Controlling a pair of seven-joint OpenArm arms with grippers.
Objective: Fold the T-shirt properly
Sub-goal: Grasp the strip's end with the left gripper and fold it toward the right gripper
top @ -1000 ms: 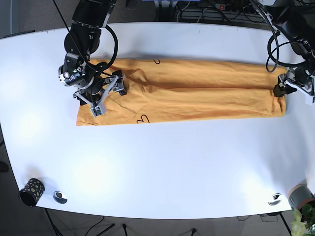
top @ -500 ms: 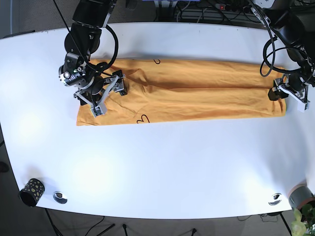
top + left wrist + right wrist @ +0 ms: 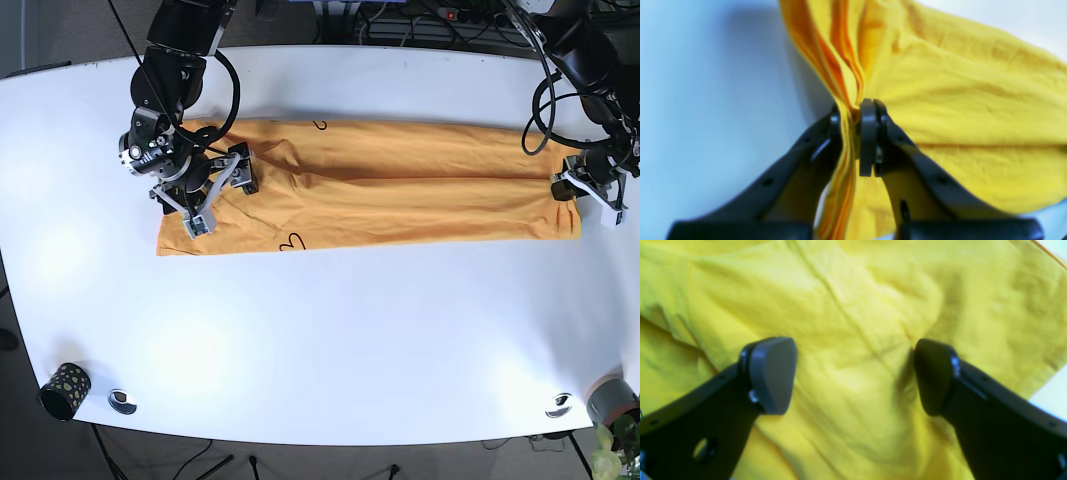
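Since a second ago the left gripper (image 3: 566,187) has edged inward along the right end of the shirt (image 3: 380,185), and that end now looks drawn in a little; the right gripper (image 3: 218,192) has not shifted. The shirt lies as a long orange band across the upper half of the table (image 3: 320,340), folded lengthwise, running from the left arm's side at frame right to the right arm's side at frame left. In the left wrist view the left gripper (image 3: 853,133) is pinched tight on a bunched edge of cloth (image 3: 940,100), layers squeezed between the pads. In the right wrist view the right gripper (image 3: 853,376) stands wide apart over rumpled fabric (image 3: 853,323), gripping nothing. A dotted cup (image 3: 65,390) sits at the lower left corner.
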